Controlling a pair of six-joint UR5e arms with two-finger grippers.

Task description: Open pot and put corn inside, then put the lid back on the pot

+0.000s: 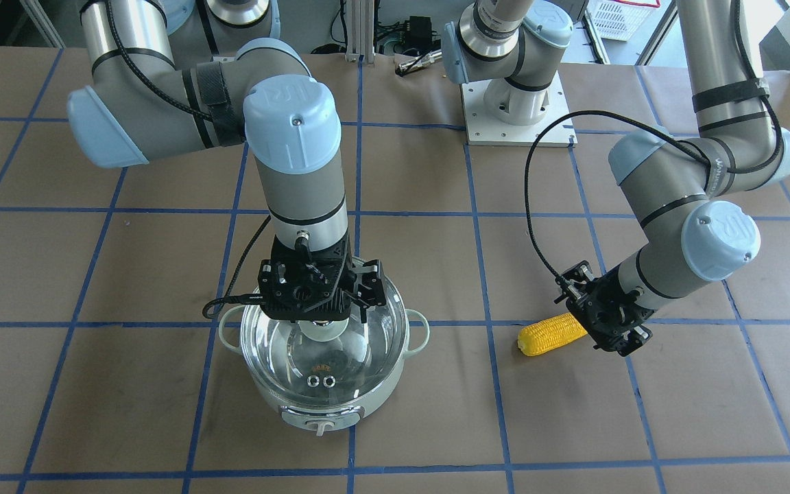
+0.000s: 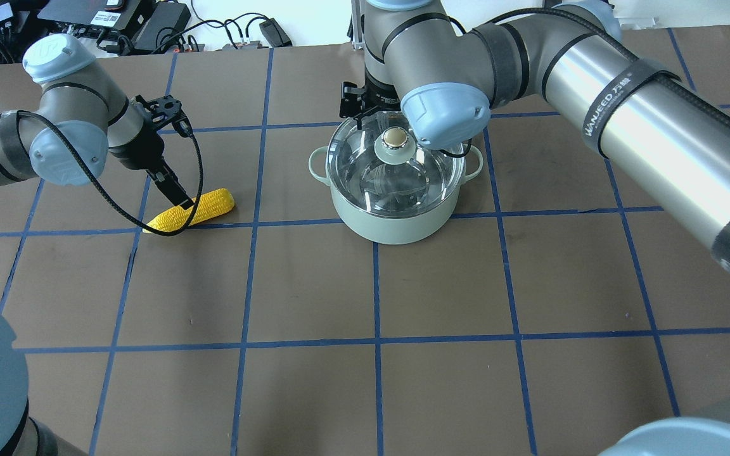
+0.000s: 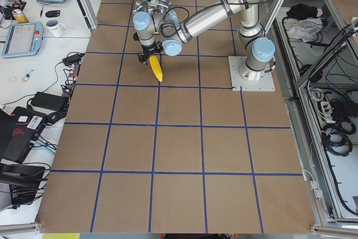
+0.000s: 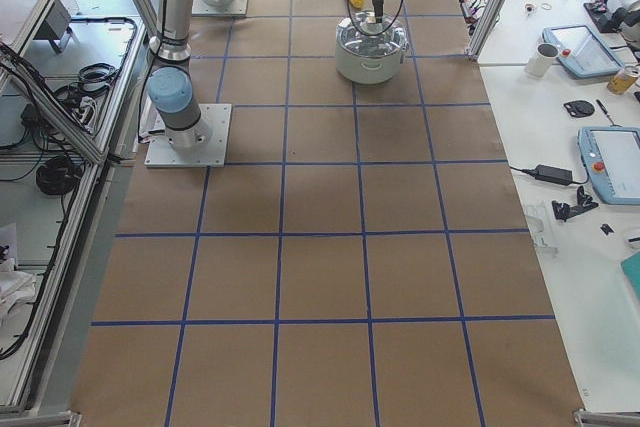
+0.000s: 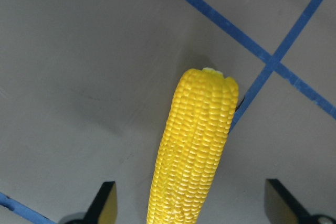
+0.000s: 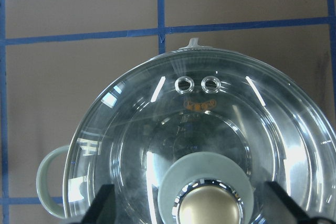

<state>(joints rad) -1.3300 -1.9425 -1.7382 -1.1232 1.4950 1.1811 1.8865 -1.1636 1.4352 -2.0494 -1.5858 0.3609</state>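
The pale mint pot [image 1: 323,410] stands on the table with its clear glass lid [image 1: 367,346] on it; both show in the overhead view, the pot [image 2: 397,223] and the lid [image 2: 403,180]. My right gripper [image 1: 319,324] hangs over the lid, open. In the right wrist view its fingertips [image 6: 105,203] stand either side of the beige knob [image 6: 210,206], apart from it. The yellow corn [image 1: 551,334] lies flat on the table. My left gripper [image 1: 590,328] is open, and its fingertips [image 5: 105,205] straddle the corn's [image 5: 197,145] narrower end without touching.
The left arm's white base plate [image 1: 518,130] sits at the table's far side. A black cable [image 2: 197,164] loops from the left wrist close above the corn. Frame posts and side desks with tablets [image 4: 610,162] line the table's edge.
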